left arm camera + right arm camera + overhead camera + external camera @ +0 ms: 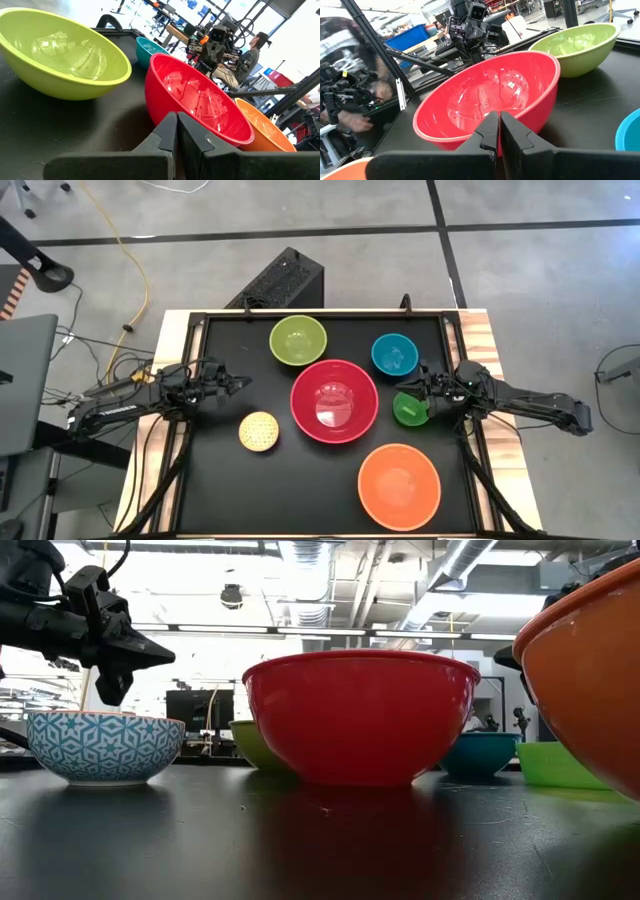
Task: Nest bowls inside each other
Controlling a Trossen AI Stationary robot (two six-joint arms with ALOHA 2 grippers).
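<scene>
Six bowls stand apart, upright on their bases, on the black table. The red bowl (334, 400) is in the middle. The orange bowl (399, 486) is near the front right, the lime green bowl (298, 340) and the blue bowl (394, 355) are at the back. The small dark green bowl (410, 409) is right of the red one. The dotted yellow bowl (258, 431), blue-patterned outside (105, 745), is to its left. My left gripper (240, 383) hangs shut above the table, left of the red bowl. My right gripper (420, 387) hangs shut between the blue and small green bowls.
A raised black rim (190, 330) frames the table, with wooden strips (500, 350) outside it. Bare table lies at the front left (250, 500). Beyond the table, a person (252, 47) sits in the room.
</scene>
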